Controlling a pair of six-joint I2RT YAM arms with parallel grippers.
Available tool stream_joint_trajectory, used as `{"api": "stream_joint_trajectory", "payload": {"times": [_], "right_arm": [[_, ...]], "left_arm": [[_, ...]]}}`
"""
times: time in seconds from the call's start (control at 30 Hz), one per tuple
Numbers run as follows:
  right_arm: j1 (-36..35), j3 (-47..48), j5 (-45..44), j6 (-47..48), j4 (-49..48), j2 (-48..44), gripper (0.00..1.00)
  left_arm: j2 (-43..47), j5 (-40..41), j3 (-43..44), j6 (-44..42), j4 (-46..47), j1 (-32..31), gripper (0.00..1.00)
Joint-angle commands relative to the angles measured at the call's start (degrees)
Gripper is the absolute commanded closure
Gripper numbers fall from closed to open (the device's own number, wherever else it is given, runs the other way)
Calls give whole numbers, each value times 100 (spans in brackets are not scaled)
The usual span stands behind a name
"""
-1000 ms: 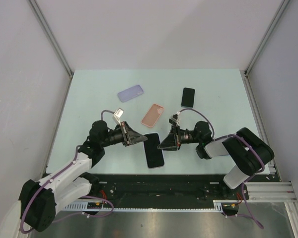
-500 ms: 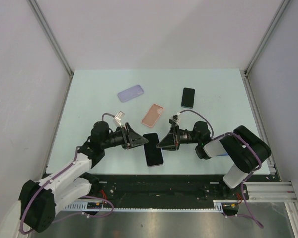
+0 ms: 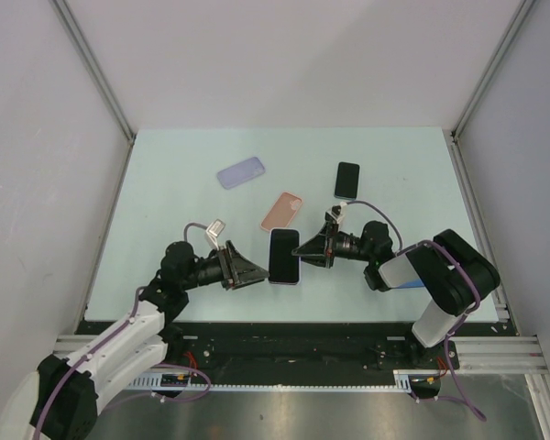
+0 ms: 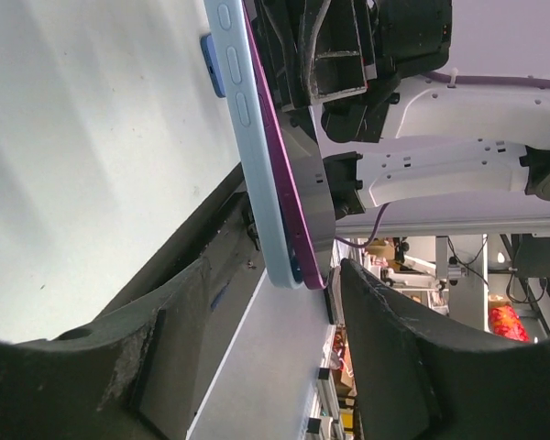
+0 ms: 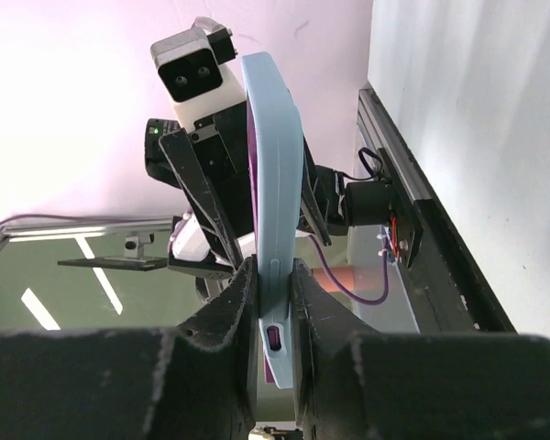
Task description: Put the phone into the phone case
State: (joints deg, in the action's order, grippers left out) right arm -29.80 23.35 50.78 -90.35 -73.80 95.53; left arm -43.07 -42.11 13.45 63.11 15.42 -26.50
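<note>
White walls are enclosing a pale green counter [image 3: 165,211] where two arms are meeting at mid-frame.
The right arm's [image 3: 412,270] jaws are clenching the right edge of a dark-screened phone in a pale blue case [image 3: 284,256], keeping it at the centre of the top view, just below a salmon-pink phone case [image 3: 282,212]. The left arm's [image 3: 137,316] jaws are standing spread apart beside the phone's lower left corner, gripping nothing. A lavender phone case [image 3: 241,172] is lying toward the upper left, and a bare black phone [image 3: 347,180] toward the upper right.
</note>
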Motion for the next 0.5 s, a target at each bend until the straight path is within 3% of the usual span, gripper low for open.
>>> {"api": "stream_joint_trajectory", "payload": {"times": [0.0,0.17,0.33,0.47], "right_arm": [[-70,178,-130,-124,-1761,19,100],[-166,187,-209,-141,-1761,19,100],[-193,178,-262,-150,-1761,45,100],[-237,187,-323,-150,-1761,124,100]], "left_arm": [[-104,-183,-123,280,584,-22,37],[-272,-237,-194,447,989,-39,38],[-360,-272,-229,544,1182,-57,46],[-404,-307,-273,623,1262,-66,64]]}}
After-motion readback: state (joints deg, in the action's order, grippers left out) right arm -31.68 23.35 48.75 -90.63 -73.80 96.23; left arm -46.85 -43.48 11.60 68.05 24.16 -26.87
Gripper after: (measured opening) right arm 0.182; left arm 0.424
